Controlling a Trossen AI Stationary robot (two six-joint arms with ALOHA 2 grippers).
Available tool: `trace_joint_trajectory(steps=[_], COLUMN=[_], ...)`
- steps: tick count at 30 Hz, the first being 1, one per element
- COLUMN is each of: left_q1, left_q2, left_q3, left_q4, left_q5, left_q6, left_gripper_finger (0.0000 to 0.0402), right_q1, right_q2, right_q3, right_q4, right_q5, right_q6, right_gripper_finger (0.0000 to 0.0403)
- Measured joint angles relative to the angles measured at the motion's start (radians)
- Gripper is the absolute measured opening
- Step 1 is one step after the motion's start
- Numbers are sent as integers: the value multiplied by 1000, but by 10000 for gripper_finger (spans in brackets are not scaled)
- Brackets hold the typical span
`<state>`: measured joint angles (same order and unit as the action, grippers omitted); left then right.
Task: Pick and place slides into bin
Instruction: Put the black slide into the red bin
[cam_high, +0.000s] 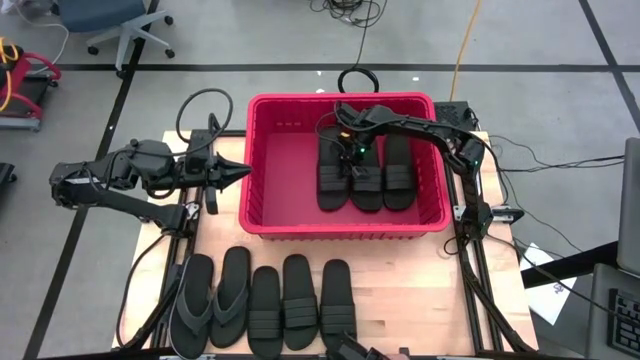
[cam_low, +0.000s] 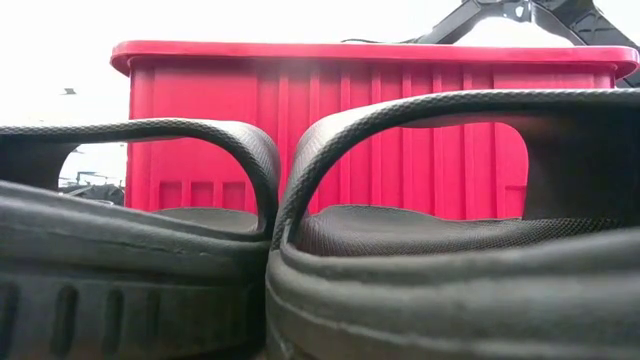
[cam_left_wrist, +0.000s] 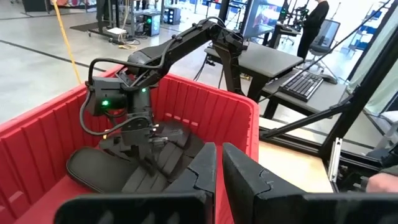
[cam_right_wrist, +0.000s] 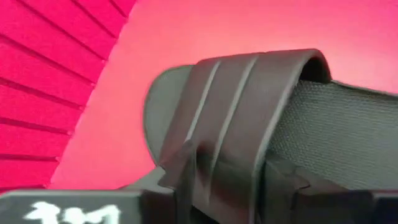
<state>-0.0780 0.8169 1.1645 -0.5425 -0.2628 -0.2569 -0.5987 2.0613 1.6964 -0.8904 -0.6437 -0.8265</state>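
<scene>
The red bin (cam_high: 268, 215) stands mid-table and holds three black band slides lying flat side by side on its floor, on its right half (cam_high: 366, 185). My right gripper (cam_high: 347, 168) reaches down into the bin, open, its fingers on either side of the ribbed strap (cam_right_wrist: 249, 106) of the leftmost of these slides (cam_high: 331, 182). My left gripper (cam_high: 243, 172) waits shut just outside the bin's left wall. Several more slides lie in a row along the table's near edge: two thong flip-flops (cam_high: 210, 298) and three band slides (cam_high: 298, 300). My right gripper's fingers (cam_right_wrist: 180, 171) stand apart with the slide's strap (cam_right_wrist: 227, 168) between them, coming slanting down from the table's right. I cannot tell whether either finger touches the strap. The slide lies flat on the bin floor.
A black cable loop sticks out at the bin's far side. Cables run along both arms' frames. In the low view two slides (cam_low: 450, 260) fill the foreground before the bin's wall (cam_low: 380, 130). Bare wood shows between the row and the bin (cam_high: 400, 260).
</scene>
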Motion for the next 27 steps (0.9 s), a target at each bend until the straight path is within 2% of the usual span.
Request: trace_joint_trajectory(steps=[10,16,20,22,27], left_q1=[0,0,0,0,0], left_q2=[0,0,0,0,0], left_q3=[0,0,0,0,0], left_q4=[0,-2,-4,-6,-7], left_q5=[1,1,2,1,1], left_q6=[-3,0,25,37,66], left_gripper_finger=[24,24,24,24,24], right_q1=[11,14,14,17,40], right_q2=[-18,-72,-123,-145,-153], right_q3=[-1,-1,-1,-1,0], right_q4=[13,58,89,107,92], right_q5=[51,148,138,97,39], right_q6=[30,56,53,59,108], right_gripper_finger=[184,189,181,172,132])
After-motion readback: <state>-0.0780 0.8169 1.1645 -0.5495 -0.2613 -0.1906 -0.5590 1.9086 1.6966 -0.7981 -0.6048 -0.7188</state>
